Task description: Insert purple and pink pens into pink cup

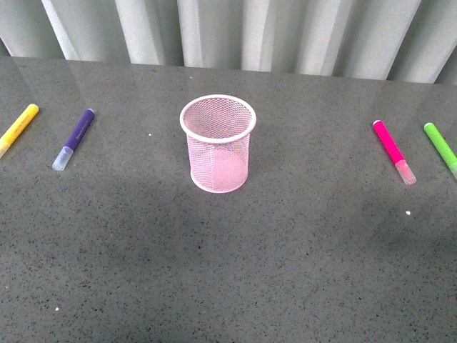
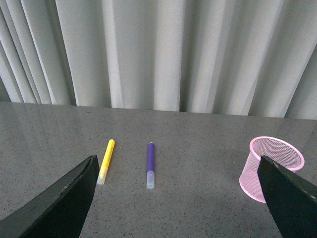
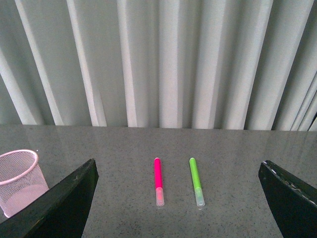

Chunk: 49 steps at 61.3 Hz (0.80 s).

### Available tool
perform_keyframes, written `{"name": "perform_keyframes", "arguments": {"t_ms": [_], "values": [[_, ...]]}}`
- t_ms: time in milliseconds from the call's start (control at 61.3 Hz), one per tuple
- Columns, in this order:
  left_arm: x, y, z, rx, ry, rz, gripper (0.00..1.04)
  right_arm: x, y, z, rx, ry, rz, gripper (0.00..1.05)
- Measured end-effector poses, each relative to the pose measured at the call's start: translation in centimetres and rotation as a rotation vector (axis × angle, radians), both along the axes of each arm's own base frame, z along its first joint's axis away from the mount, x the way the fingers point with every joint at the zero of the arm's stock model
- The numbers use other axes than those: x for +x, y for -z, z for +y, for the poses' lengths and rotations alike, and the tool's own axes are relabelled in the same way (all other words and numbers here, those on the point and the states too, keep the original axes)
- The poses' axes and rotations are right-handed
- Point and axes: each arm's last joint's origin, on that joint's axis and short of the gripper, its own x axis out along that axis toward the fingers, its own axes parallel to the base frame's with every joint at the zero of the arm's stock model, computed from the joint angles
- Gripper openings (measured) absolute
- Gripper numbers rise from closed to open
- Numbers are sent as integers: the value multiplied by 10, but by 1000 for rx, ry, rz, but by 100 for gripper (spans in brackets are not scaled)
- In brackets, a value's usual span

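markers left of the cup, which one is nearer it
The purple marker; the yellow marker lies farther out from the pink cup, at the view's edge.

It looks like a lab-style test bench: a speckled grey tabletop (image 1: 228, 271) backed by pale pleated curtains (image 1: 285, 32).

The yellow marker (image 1: 17, 127) is cut off at the front view's left edge, the green marker (image 1: 441, 146) at its right. The pink cup (image 2: 270, 159) is partly hidden by the left gripper (image 2: 176, 161).
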Motion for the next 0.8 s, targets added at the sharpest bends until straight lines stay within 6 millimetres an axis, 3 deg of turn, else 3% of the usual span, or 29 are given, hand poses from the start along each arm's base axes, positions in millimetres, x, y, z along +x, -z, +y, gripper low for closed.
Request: {"name": "perform_keyframes", "arguments": {"t_ms": [800], "values": [[0, 0, 0, 0, 0, 0, 98, 0, 0, 0, 0, 0, 0, 98]]}}
